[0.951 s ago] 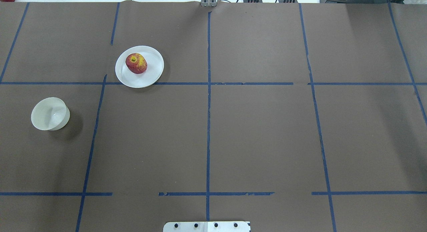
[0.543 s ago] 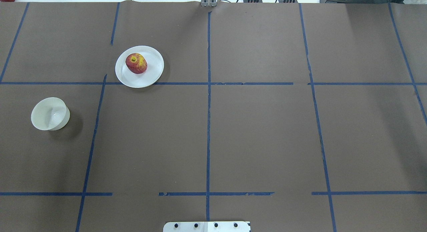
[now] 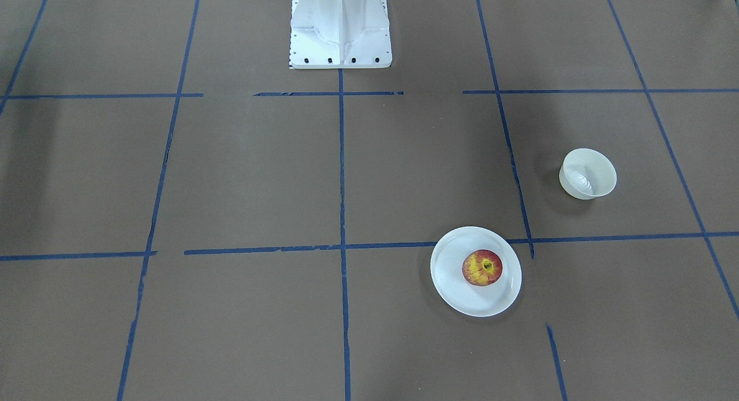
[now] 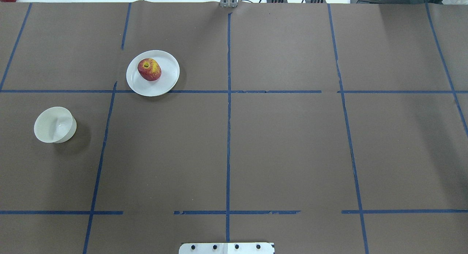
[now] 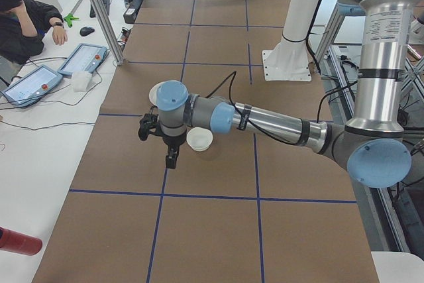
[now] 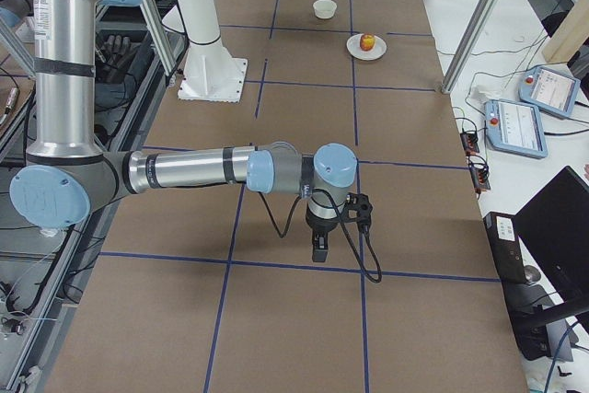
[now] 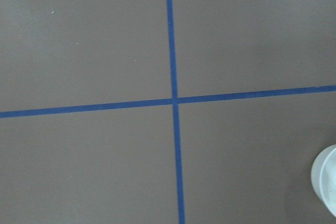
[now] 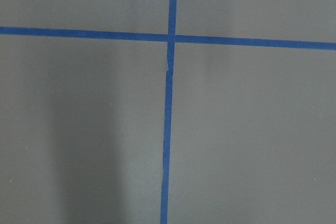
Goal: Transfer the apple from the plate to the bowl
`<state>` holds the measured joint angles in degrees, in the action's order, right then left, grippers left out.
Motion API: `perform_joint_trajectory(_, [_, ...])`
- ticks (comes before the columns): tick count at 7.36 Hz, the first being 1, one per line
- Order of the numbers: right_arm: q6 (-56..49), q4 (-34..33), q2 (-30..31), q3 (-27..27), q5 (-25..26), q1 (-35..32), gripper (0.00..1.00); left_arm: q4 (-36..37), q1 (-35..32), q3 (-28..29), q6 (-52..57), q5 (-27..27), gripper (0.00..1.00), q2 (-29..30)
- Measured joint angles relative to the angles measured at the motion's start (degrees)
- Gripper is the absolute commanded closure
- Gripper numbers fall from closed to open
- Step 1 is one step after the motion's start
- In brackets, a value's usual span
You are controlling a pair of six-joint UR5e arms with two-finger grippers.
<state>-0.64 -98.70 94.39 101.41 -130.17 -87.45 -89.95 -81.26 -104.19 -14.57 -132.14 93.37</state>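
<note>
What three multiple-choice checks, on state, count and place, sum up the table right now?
1. The small deep white bowl is: A) empty; B) filled; C) overturned.
2. White dishes on the brown table: A) one; B) two; C) three.
3. The small red-and-yellow apple lies: A) in the bowl; B) on the bare table; C) on the flat round white plate.
Key: 1 A, its bare inside shows from overhead. 2 B, only bowl and plate show. 3 C, it rests on the plate, off centre.
</note>
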Motion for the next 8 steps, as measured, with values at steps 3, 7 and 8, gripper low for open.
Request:
perform_joint_trajectory(3, [0.0, 0.0, 0.0, 0.0, 0.0, 0.0, 0.00, 4.0, 13.8, -0.4, -21.3, 2.1, 0.00, 13.0])
perform_joint_trajectory(7, [0.0, 0.0, 0.0, 0.0, 0.0, 0.0, 0.00, 4.0, 21.9, 19.3, -32.1, 2.2, 0.00, 33.5])
perform_joint_trajectory(8, [0.0, 0.0, 0.0, 0.0, 0.0, 0.0, 0.00, -0.8, 23.0, 26.0, -34.7, 2.5, 0.00, 37.1])
